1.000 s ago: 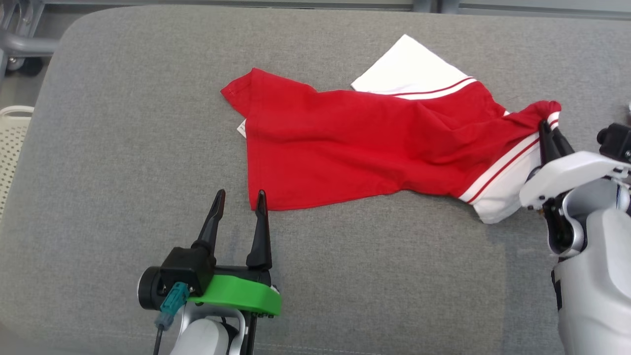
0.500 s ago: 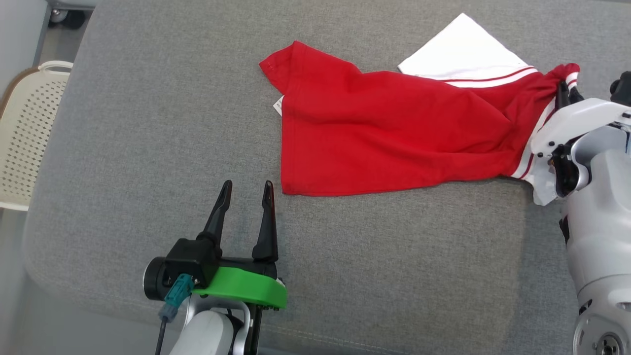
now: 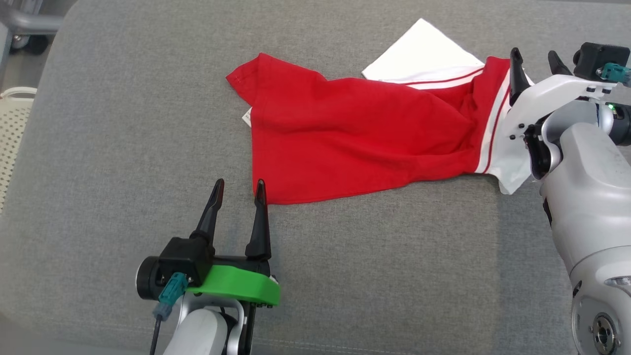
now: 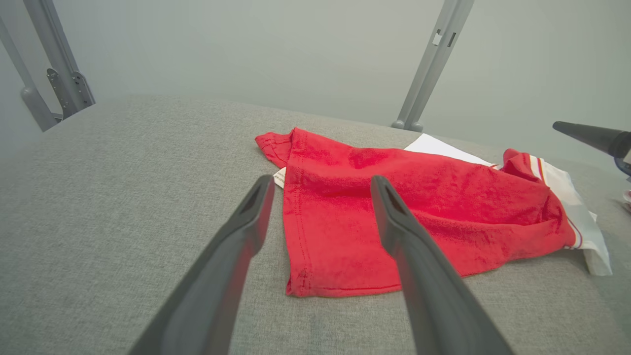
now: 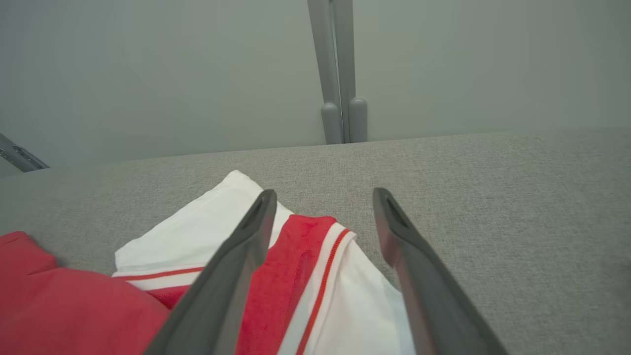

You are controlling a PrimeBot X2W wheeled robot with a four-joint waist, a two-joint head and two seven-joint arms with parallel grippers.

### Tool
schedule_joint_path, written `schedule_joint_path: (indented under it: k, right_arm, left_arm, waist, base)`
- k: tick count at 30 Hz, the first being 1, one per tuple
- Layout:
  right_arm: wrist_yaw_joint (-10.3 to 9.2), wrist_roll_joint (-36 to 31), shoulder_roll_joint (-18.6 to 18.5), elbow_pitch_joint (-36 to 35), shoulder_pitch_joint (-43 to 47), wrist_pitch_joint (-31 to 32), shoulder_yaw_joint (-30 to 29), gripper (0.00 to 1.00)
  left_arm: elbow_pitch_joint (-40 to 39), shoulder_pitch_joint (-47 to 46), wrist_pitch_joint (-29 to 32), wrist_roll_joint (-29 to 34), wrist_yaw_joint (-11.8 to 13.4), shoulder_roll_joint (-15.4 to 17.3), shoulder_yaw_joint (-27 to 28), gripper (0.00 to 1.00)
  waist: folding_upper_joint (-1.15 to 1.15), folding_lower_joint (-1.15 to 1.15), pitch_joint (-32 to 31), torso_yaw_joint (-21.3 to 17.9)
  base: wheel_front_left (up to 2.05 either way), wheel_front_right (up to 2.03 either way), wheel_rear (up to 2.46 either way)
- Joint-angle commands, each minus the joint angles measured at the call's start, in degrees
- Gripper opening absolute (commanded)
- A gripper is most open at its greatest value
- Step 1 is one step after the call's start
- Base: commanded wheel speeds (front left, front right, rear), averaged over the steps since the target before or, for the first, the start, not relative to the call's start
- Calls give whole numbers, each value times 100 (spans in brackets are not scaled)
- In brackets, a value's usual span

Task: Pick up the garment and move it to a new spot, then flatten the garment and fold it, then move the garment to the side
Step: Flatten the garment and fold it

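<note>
Red knit garment with a white striped end lies crumpled on the grey woven cushion in head view. Its hem corner is just beyond my left claw, fingers apart, empty. My right claw is spread over the white end, holding nothing.

Left wrist view: soft ridged folds ahead of my fingers — a pinch there could catch both layers and bunch it.

Right wrist view: smooth white panel beneath my fingers — thin cloth may slip or drag skewed.
</note>
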Motion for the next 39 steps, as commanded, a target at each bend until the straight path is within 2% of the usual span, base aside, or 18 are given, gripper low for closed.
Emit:
schedule_joint_path:
  k: [1,7,12,16,21,30,33,39]
  right_arm:
    - [2,100,-37,-22,39,-113,189,100]
    - [2,838,-71,-596,544,-369,930,100]
    - [1,1464,-273,-1532,1366,-421,1460,100]
    - [1,1741,-428,-2424,2164,-430,1634,100]
    - [2,1517,-434,-3771,3377,-345,1467,100]
    - [1,1067,74,-5708,4927,204,1163,100]
    - [1,974,221,-6166,5308,325,1123,100]
    - [1,903,391,-6622,5722,433,1028,100]
  left_arm:
    - [25,-10,-18,58,-29,18,43,100]
    - [71,119,-18,55,-69,59,199,100]
    - [122,253,-18,-8,-63,130,327,100]
    - [73,392,-18,-84,-91,151,431,100]
    - [1,717,-18,-197,-120,233,531,100]
    - [-205,1249,-12,-287,-40,372,647,100]
    - [-265,1411,7,-277,-18,449,646,100]
    - [-341,1602,8,-320,-14,518,665,100]
  waist:
    - [-1,0,-178,-271]
    - [-1,0,-476,-705]
    - [-1,0,-757,-1003]
    - [-1,0,-979,-1177]
    - [-1,0,-1255,-1279]
    - [-1,0,-1548,-1267]
    - [-1,0,-1640,-1252]
    - [-1,0,-1696,-1247]
  base:
    - [0,0,0]
    - [0,0,0]
    - [0,0,0]
    - [0,0,0]
    - [0,0,0]
    - [0,0,0]
    - [0,0,0]
    - [0,0,0]
